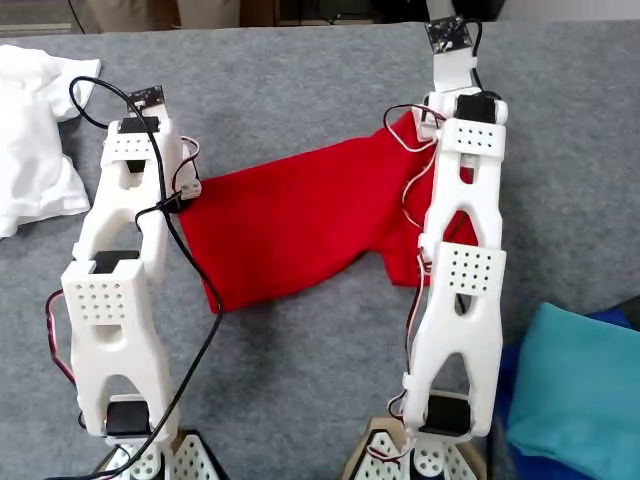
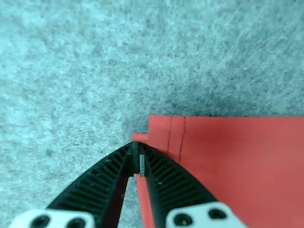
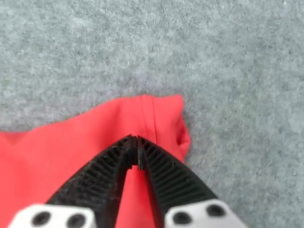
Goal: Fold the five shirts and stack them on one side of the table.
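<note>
Red shirt (image 1: 290,225) is lying mid-table between the arms, already folded in half lengthwise. The left gripper (image 2: 137,161) and right gripper (image 3: 137,152) are each pinched shut on an edge of it. The white heap (image 1: 30,140) far left looks crumpled and the teal shirt (image 1: 575,390) near right looks folded-ish, so I'd guess there's plenty left.

no text or labels can be read.
</note>
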Tool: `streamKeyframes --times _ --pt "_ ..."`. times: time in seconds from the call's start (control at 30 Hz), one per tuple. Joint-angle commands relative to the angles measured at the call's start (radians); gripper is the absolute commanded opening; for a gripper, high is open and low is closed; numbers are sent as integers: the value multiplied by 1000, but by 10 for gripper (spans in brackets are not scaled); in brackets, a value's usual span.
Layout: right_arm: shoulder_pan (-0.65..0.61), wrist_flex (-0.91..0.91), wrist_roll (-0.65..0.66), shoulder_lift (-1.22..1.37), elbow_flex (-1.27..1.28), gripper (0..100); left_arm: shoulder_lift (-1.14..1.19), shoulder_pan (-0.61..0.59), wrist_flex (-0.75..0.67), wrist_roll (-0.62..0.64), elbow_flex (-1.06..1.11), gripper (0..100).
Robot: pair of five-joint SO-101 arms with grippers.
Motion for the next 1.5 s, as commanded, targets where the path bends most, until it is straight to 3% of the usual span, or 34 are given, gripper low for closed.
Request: streamKeyframes --times 0.0,0.2,1.47 --pt "-19 55 2 -15 -59 26 4 -38 -2 5 -17 20" --pt "-22 161 2 -15 -147 117 4 -38 -3 6 -20 23" --pt "33 86 9 74 -189 116 4 -38 -3 6 -18 23"
